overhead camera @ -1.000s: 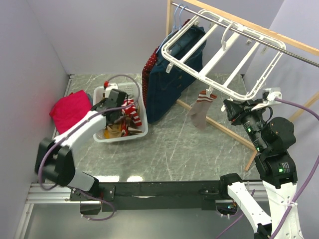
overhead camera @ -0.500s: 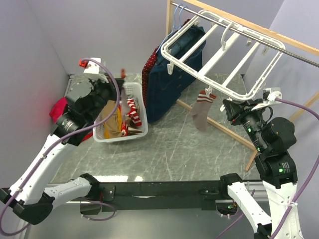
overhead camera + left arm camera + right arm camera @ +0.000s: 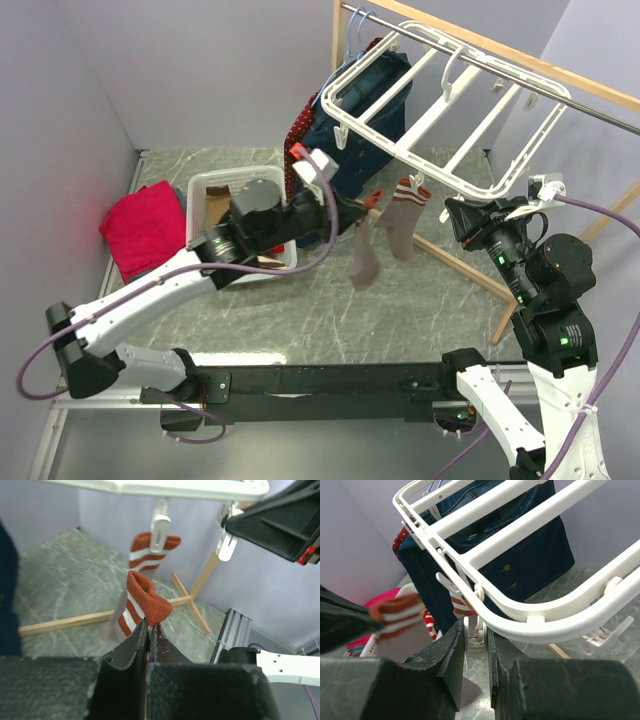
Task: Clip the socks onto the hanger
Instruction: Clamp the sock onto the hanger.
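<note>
L fingers [image 3: 122, 655] pinched shut on striped sock [image 3: 145, 597] near cuff, held mid-air just beside 1 clipped sock [image 3: 405, 225] under hanger [image 3: 535, 624]. R fingers [image 3: 451, 650] squeezing clip [image 3: 474, 631]. Risks: slipping from shallow grip; missing clip mouth w/ hanger swinging.

Left wrist: most of the held sock [image 3: 145, 602] drops out of sight below the left claw [image 3: 148, 630]. The lower half of the hung sock [image 3: 150, 550] is behind it. Right wrist: the clip [image 3: 473, 630] is mostly covered by the right claw [image 3: 475, 636], and the hanger [image 3: 540, 625] is cut off at the top and right. Top: the basket [image 3: 196, 200] contents are behind the left arm [image 3: 160, 290], unreadable.
</note>
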`<move>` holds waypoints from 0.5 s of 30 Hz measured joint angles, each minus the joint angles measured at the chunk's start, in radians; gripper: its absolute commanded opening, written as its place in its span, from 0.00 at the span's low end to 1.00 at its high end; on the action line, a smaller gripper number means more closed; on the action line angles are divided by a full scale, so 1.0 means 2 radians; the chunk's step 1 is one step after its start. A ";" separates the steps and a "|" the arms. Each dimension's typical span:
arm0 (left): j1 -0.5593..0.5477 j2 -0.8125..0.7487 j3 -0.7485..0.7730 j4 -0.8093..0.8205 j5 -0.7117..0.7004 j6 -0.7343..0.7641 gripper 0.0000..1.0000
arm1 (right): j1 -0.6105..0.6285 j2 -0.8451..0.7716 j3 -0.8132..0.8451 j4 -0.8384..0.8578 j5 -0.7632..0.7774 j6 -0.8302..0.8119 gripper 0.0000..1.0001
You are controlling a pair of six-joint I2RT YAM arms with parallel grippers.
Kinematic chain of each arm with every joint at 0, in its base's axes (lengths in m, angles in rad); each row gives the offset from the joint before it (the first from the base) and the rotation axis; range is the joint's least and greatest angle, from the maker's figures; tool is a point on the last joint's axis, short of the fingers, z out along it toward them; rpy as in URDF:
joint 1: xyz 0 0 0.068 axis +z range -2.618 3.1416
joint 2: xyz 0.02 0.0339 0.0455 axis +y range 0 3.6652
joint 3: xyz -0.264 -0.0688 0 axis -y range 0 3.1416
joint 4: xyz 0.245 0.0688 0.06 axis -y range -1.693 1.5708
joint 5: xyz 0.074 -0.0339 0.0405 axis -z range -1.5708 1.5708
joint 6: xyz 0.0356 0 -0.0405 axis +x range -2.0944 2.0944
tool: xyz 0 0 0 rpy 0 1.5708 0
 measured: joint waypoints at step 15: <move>-0.075 0.104 0.007 0.109 0.010 0.016 0.01 | 0.000 0.000 0.001 0.006 -0.012 0.022 0.07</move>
